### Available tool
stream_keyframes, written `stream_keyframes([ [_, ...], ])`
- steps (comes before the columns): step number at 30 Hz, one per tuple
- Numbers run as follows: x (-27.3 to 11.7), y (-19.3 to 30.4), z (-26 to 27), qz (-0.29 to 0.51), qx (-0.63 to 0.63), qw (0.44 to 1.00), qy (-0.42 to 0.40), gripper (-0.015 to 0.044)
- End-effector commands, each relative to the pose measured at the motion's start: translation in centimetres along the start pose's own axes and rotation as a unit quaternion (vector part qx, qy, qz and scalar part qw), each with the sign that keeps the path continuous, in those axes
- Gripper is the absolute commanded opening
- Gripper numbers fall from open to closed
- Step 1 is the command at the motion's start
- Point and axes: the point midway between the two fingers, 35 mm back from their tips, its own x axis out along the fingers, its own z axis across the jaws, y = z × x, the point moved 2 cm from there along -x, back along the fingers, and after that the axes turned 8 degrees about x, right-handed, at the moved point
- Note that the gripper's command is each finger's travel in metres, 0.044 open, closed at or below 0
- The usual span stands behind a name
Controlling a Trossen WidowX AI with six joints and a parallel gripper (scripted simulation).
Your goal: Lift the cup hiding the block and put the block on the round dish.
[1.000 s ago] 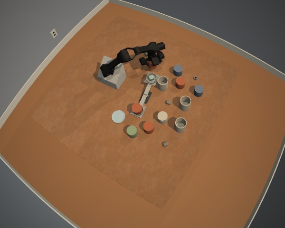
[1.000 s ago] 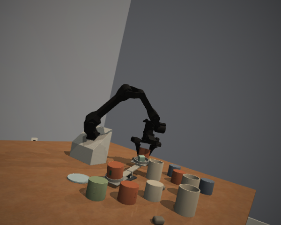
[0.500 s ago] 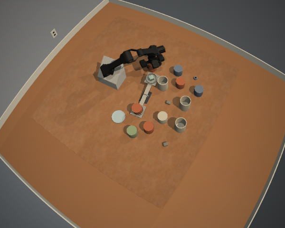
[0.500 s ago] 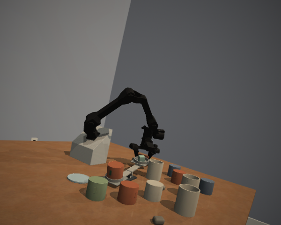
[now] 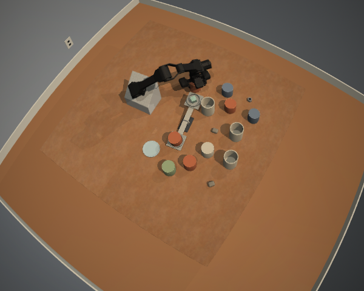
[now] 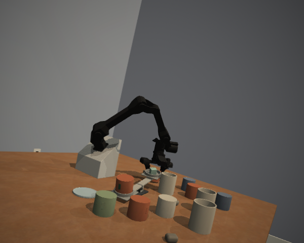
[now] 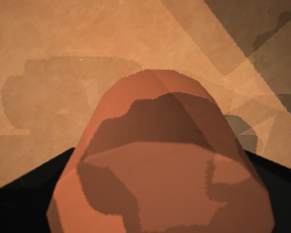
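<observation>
Gripper: squeezing the orange cup, down low behind the balance.
Block: green, bare on the far pad.
Other cup: on the near pad.
Dish: beside that pad.

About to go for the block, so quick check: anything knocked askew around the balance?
Nothing stands out. The pale green block sits uncovered on its pad, and the other orange cup stands upright on the balance's near pad.

Even, soft lighting; my top view bows at its edges. My wrist view: jagged overlapping shadows, close and coarse.
</observation>
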Motion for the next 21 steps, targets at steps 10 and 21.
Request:
stream_keyframes([
  [10, 0.0, 0.0, 0.0, 0.000, 0.001, 1.000, 0.000, 0.0315],
  [21, -5.5, 0.0, 0.0, -0.001, -0.002, 1.000, -0.002, 0.0440],
])
